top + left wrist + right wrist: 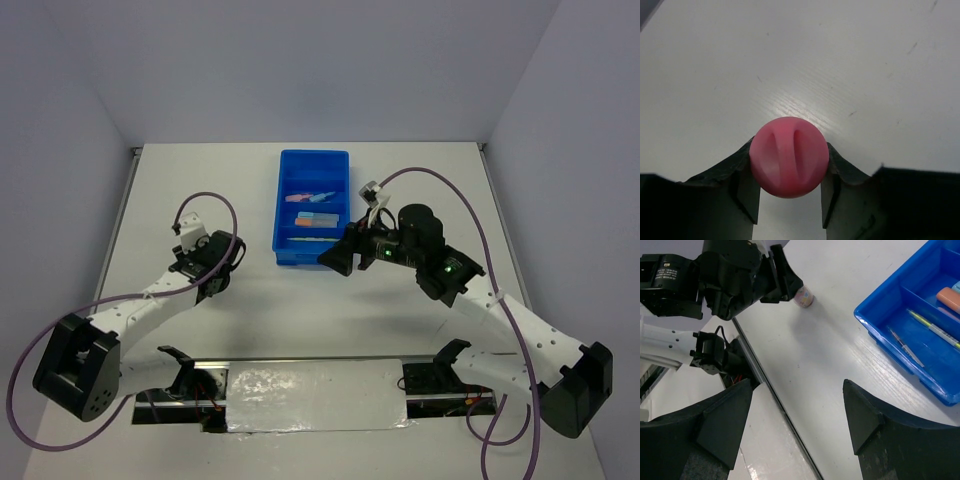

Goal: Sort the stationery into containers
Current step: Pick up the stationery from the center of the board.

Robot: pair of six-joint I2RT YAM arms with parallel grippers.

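Observation:
My left gripper (790, 146) is shut on a chunky pink glue stick (789, 156), seen end-on between the two fingers, low over the white table. In the right wrist view the same glue stick sticks out below the left gripper (782, 282). My right gripper (797, 385) is open and empty, hovering near the blue tray (875, 325). The tray's near compartment holds a thin yellow pen (935, 330) and a grey pen (905, 347); an orange piece (951, 299) lies in the one beyond. In the top view the tray (285, 215) sits at centre back, with the left gripper (225, 265) to its left and the right gripper (340, 255) at its near right corner.
The tray's middle compartments hold pink, blue and orange pieces (315, 198). A metal rail (310, 362) runs along the table's near edge between the arm bases. Purple cables loop over both arms.

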